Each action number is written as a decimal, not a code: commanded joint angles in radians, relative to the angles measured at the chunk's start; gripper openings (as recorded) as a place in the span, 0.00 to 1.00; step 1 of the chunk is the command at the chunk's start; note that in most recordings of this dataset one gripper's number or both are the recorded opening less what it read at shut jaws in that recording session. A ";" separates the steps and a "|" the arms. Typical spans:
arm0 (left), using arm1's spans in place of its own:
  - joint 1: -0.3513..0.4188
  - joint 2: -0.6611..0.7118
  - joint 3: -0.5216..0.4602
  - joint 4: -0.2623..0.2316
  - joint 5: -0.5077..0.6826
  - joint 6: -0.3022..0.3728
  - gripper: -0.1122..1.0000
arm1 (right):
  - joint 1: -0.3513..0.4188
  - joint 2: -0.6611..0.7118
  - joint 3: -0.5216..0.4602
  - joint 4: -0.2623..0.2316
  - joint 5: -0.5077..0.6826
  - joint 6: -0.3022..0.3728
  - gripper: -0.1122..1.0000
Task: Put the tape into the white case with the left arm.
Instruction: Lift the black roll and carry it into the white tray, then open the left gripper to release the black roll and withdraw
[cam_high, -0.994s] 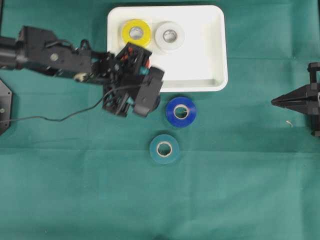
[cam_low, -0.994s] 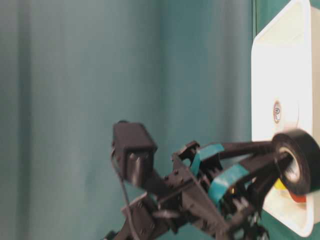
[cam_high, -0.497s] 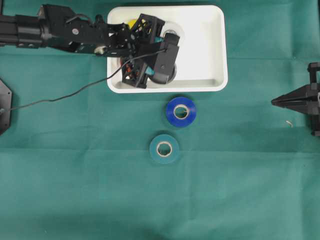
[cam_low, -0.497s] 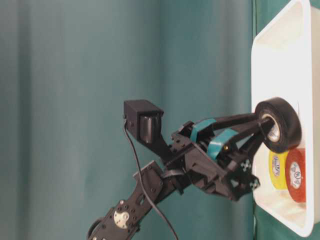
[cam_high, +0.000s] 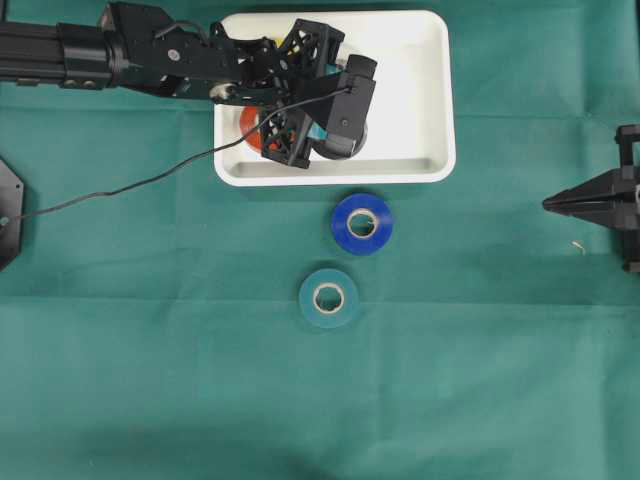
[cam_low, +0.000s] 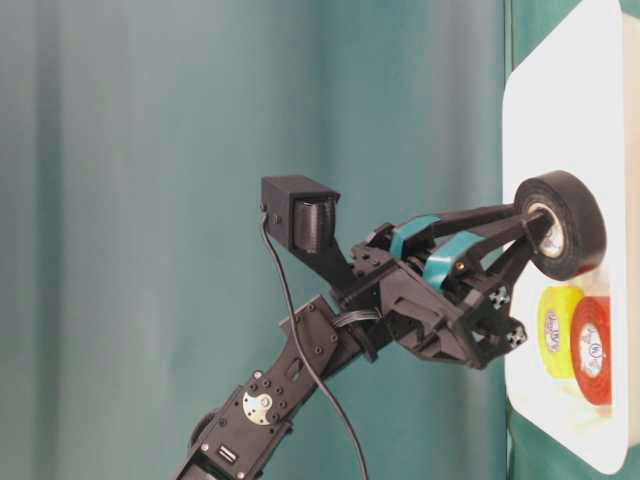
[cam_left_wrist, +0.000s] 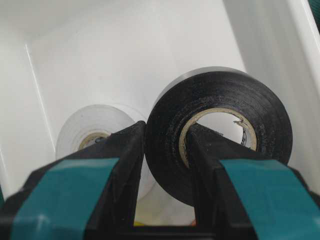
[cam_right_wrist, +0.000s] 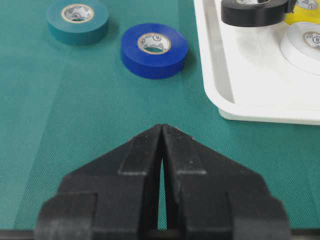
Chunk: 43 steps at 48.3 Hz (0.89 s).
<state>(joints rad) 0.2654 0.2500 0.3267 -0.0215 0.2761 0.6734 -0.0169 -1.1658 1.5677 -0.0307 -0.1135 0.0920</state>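
Green cloth; white case (cam_high: 430, 90) holds white, yellow, red rolls; left gripper (cam_left_wrist: 165, 145) pinching black tape (cam_left_wrist: 220, 130) above.

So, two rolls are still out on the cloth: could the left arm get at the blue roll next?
Probably, but not yet: the left gripper is shut on the black roll. Nothing covers the blue roll.

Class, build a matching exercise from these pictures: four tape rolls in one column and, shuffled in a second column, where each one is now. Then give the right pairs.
Rolls
1. black tape roll
2. blue tape roll
3. teal tape roll
4. white tape roll

Places
A. lying in the white case
B. on the cloth, farthest from the case
C. gripped by the left gripper above the case
D. on the cloth beside the case

Pairs: 1-C, 2-D, 3-B, 4-A
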 joint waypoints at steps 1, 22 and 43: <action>0.002 -0.020 -0.021 0.002 -0.005 -0.003 0.32 | 0.000 0.006 -0.011 -0.002 -0.011 0.000 0.02; 0.002 -0.032 -0.003 0.002 -0.005 -0.011 0.87 | -0.002 0.006 -0.011 -0.002 -0.011 0.000 0.02; 0.000 -0.055 0.014 0.000 -0.003 -0.015 0.86 | -0.002 0.006 -0.011 -0.002 -0.011 0.002 0.02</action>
<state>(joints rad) 0.2654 0.2454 0.3482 -0.0215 0.2746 0.6611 -0.0169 -1.1674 1.5677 -0.0307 -0.1135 0.0920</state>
